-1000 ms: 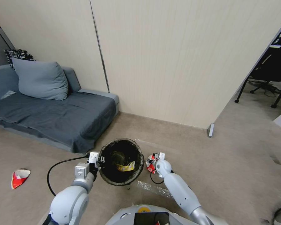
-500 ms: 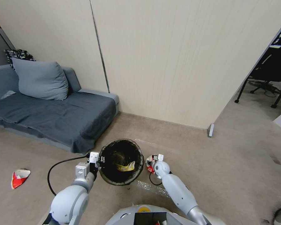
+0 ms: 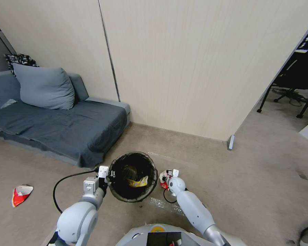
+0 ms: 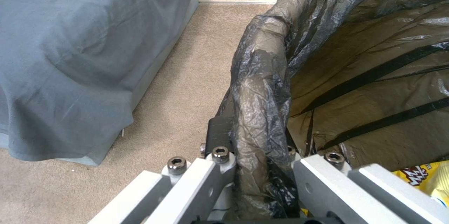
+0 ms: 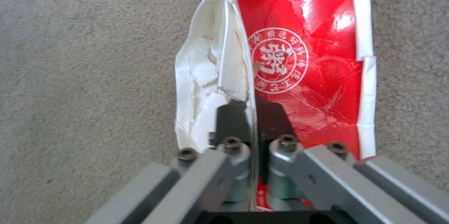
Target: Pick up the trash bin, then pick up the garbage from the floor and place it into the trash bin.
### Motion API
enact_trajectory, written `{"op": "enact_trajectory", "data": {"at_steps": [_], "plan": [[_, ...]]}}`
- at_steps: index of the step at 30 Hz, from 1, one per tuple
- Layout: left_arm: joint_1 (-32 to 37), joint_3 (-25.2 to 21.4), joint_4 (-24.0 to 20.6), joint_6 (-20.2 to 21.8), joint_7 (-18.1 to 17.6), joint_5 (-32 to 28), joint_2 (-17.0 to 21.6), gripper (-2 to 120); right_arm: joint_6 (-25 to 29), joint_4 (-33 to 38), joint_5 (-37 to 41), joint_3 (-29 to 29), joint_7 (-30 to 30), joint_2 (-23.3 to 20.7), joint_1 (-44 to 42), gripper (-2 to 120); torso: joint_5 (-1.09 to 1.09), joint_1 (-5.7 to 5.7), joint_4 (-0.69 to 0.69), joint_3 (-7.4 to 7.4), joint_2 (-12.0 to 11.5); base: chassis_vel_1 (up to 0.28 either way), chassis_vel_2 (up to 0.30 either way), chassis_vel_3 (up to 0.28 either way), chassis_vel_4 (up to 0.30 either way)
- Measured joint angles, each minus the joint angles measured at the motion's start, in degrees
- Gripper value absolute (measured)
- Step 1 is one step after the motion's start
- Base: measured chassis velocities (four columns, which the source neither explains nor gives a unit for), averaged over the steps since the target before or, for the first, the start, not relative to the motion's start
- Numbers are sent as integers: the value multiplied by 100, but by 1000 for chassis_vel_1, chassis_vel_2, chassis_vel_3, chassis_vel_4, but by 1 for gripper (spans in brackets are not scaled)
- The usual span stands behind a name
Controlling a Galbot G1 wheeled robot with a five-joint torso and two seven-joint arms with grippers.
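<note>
The trash bin (image 3: 119,169), lined with a dark bag, hangs just in front of me, and my left gripper (image 3: 107,174) is shut on its near-left rim. In the left wrist view the fingers (image 4: 220,129) pinch the bag-covered rim (image 4: 262,87). A yellow wrapper (image 3: 137,182) lies inside the bin. My right gripper (image 3: 168,174) is just right of the bin, shut on a piece of garbage, a red-and-white wrapper (image 3: 163,180). In the right wrist view that gripper (image 5: 251,111) clamps the wrapper (image 5: 304,62) at its fold, over the carpet. Another red-and-white wrapper (image 3: 21,194) lies on the floor at the far left.
A grey sofa (image 3: 58,126) with a cushion stands to the left, its corner close to the bin. The beige wall (image 3: 195,68) runs behind. Clear plastic film (image 3: 164,205) lies on the carpet under my right arm. A black chair (image 3: 297,75) stands at the far right.
My right gripper has moved slightly down and closed on the red-and-white wrapper. The left gripper and bin have stayed put.
</note>
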Motion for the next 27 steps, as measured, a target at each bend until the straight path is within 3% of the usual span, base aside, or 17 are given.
{"op": "enact_trajectory", "data": {"at_steps": [4, 8, 13, 18, 20, 22, 24, 27], "plan": [[4, -1, 0, -3, 5, 0, 0, 1, 13, 147, -41, 35, 8, -30, -47, 0, 0, 0, -1, 0, 0, 0, 0, 0, 0], [11, -1, -6, -9, 8, 0, -12, 1, 161, 455, -613, 184, -47, -81, -140, 0, 1, 0, 0, 0, 0, 0, 0, 0, 0], [20, -21, -29, -10, 13, -1, -12, 1, 283, 1382, -1210, 388, -217, -411, -309, 0, 0, 0, -2, 0, 0, 0, 0, 0, 0], [20, -26, -40, -10, 14, -4, -12, 1, 294, 2082, -1335, 522, -234, -658, -322, 0, 0, 0, -2, 0, 0, 0, 0, 0, 0], [20, -30, -45, -10, 15, -10, -6, 1, 222, 2712, -1234, 644, -233, -845, -311, 0, 0, 0, -1, 0, 0, 0, 0, 0, 0], [20, -30, -45, -10, 15, -10, -6, 1, 222, 2712, -1234, 644, -233, -845, -311, 0, 0, 0, -1, 0, 0, 0, 0, 0, 0], [20, -37, -44, -10, 16, -11, 3, 1, 52, 3307, -1002, 848, -232, -1099, -278, 0, 0, 0, -1, 0, 0, 0, 0, 0, 0], [17, -37, -37, -11, 16, -12, 1, 1, 5, 3536, -966, 1012, -248, -1257, -230, 0, 0, 0, -2, 0, 0, 0, 0, 0, 0]]}}
